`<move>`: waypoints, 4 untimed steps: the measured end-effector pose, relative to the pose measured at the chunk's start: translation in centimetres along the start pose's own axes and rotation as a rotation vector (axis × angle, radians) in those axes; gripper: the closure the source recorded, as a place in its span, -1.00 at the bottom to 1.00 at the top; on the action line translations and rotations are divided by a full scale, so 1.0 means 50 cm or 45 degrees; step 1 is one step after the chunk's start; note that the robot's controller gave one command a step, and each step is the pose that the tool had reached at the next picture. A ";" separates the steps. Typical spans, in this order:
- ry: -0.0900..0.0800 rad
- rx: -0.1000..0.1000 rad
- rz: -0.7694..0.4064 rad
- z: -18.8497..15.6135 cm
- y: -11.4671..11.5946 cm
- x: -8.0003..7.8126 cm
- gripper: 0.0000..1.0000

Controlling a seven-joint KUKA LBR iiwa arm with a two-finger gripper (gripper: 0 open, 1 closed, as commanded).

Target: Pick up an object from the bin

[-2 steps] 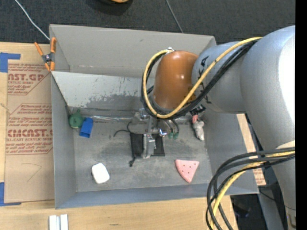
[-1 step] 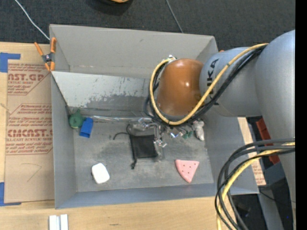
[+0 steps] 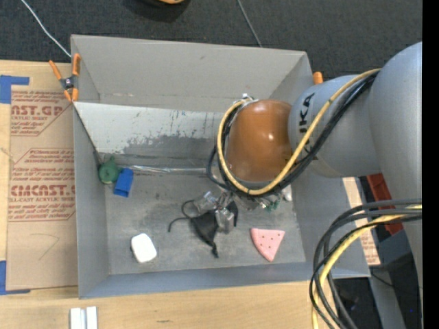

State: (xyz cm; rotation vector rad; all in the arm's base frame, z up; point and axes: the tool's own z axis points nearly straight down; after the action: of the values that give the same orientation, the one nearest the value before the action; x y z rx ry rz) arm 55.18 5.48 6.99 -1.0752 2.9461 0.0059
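- Grey metal bin (image 3: 89,204), scuffed floor: jaws low at its middle, over a black floppy thing (image 3: 203,229).
- Spread or pinching, I cannot tell.
- Pink wedge (image 3: 267,242) nearby.

one camera, set above the grey bin (image 3: 89,184) and looking down, tilted a little so the far and left walls show their inner faces. near enough that the bin takes most of the view; the arm (image 3: 370,122) crowds the right side.
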 end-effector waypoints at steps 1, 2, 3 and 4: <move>0.000 0.000 0.000 0.000 0.000 0.000 1.00; -0.004 -0.001 -0.015 -0.193 -0.009 -0.013 1.00; -0.004 -0.001 -0.015 -0.193 -0.009 -0.013 1.00; -0.001 -0.003 -0.014 -0.197 -0.008 -0.012 1.00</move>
State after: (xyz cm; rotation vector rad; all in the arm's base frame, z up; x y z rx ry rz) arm 55.85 5.52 16.87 -1.0911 2.9399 0.0099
